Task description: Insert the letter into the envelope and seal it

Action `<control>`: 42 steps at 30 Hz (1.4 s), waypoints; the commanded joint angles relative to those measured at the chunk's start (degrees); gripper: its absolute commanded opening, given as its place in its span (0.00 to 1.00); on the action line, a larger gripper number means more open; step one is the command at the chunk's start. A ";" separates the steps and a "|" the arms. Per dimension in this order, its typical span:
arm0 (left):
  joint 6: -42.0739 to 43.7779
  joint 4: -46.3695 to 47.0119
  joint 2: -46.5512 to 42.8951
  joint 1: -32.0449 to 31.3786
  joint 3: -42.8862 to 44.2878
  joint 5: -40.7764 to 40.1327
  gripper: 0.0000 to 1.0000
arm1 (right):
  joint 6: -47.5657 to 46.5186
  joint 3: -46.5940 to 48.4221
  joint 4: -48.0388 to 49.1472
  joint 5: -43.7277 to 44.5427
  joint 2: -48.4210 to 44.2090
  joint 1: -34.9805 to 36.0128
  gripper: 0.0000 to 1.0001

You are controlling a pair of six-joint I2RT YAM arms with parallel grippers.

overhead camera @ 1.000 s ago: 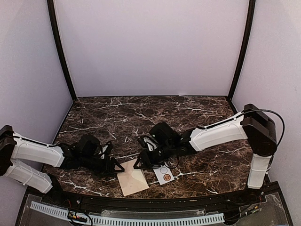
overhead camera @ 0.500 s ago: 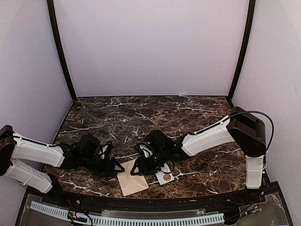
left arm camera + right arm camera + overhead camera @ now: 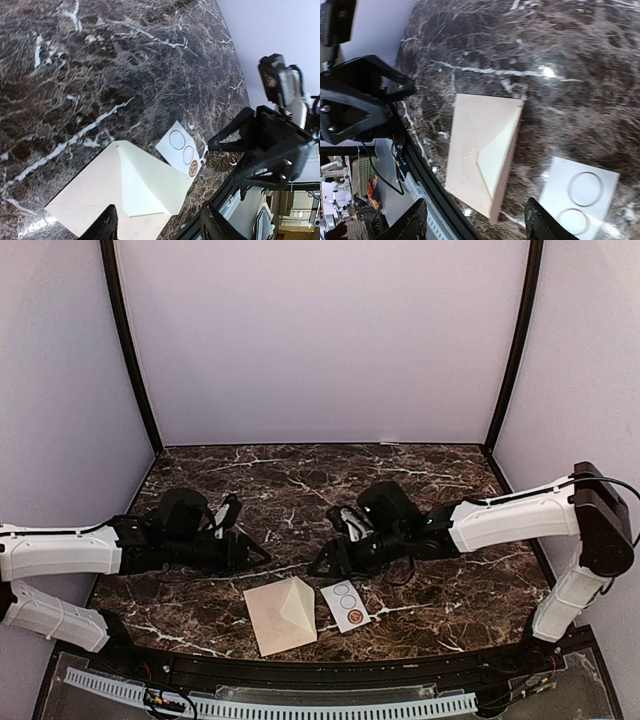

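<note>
The pinkish-tan envelope (image 3: 270, 618) lies flat near the table's front edge. Its triangular flap (image 3: 299, 604) stands half raised on the right side. It also shows in the left wrist view (image 3: 95, 200) and the right wrist view (image 3: 472, 145). The letter is hidden; no separate cream paper shows. My left gripper (image 3: 255, 554) is open and empty, hovering behind and left of the envelope. My right gripper (image 3: 322, 566) is open and empty, behind and right of it. Neither touches the envelope.
A small white card (image 3: 346, 606) printed with circles lies just right of the envelope; it also shows in the left wrist view (image 3: 181, 149) and the right wrist view (image 3: 580, 195). The black front rail (image 3: 320, 672) runs close below the envelope.
Both grippers have lifted off the envelope and drawn back, the left straight back, the right to the upper right. The flap now stands partly up.
</note>
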 commanded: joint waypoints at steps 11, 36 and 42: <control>-2.98 7.22 10.57 -4.00 0.50 2.78 0.52 | 0.40 -18.44 8.23 -2.95 -3.95 -9.26 0.61; -6.39 15.72 15.58 -3.97 -5.98 6.37 0.45 | 4.95 -18.87 19.16 -8.69 8.56 -9.85 0.22; -6.19 15.05 15.12 -3.92 -6.14 5.60 0.45 | 8.20 -19.93 22.88 -9.77 8.70 -9.96 0.00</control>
